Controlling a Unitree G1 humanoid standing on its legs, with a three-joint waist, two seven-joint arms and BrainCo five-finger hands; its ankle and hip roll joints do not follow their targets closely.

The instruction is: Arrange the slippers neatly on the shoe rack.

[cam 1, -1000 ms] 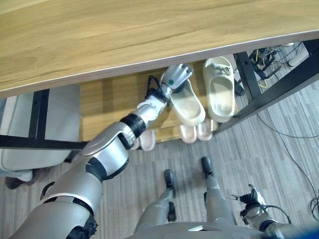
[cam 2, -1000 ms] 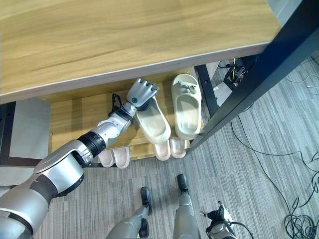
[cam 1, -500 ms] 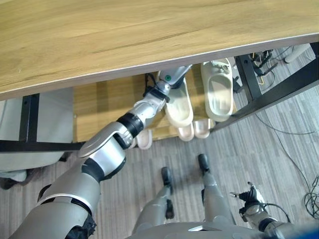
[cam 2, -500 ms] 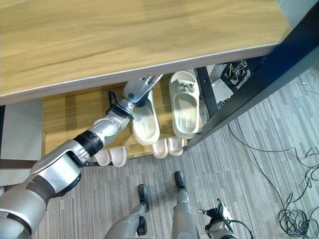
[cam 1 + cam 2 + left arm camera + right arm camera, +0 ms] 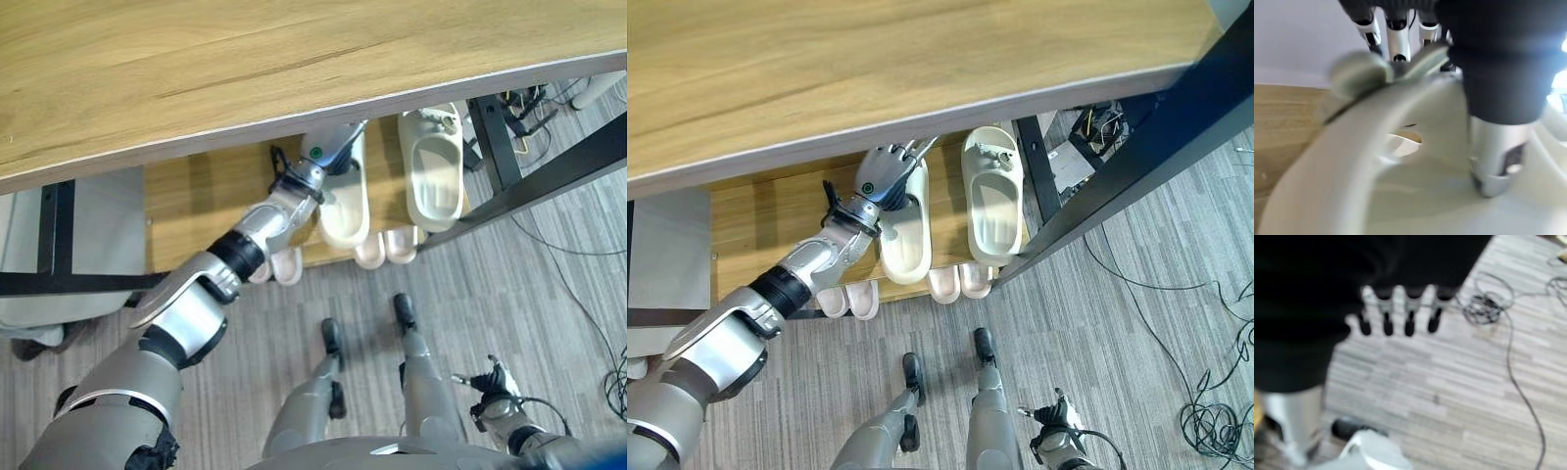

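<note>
A cream slipper (image 5: 344,211) lies on the rack's middle wooden shelf (image 5: 201,201), under the top board (image 5: 294,59). My left hand (image 5: 319,161) reaches under that board and is open at this slipper. Its fingers (image 5: 1396,36) lie over the strap and its thumb (image 5: 1496,161) is inside the footbed. The matching cream slipper (image 5: 437,183) sits just to the right, roughly parallel and a small gap away. Two pairs of pink slippers (image 5: 386,251) (image 5: 278,265) peek out on the shelf below. My right hand (image 5: 490,383) hangs low over the floor, open, with fingers (image 5: 1396,318) straight.
Black frame bars (image 5: 549,176) slope across the rack's right side. A pale grey box (image 5: 98,230) stands to the left of the shelf. Cables (image 5: 1205,421) lie on the grey plank floor at the right.
My left hand has swung the cream slipper from a slant to lie straight, beside its mate and a little further left. The view has also shifted slightly.
</note>
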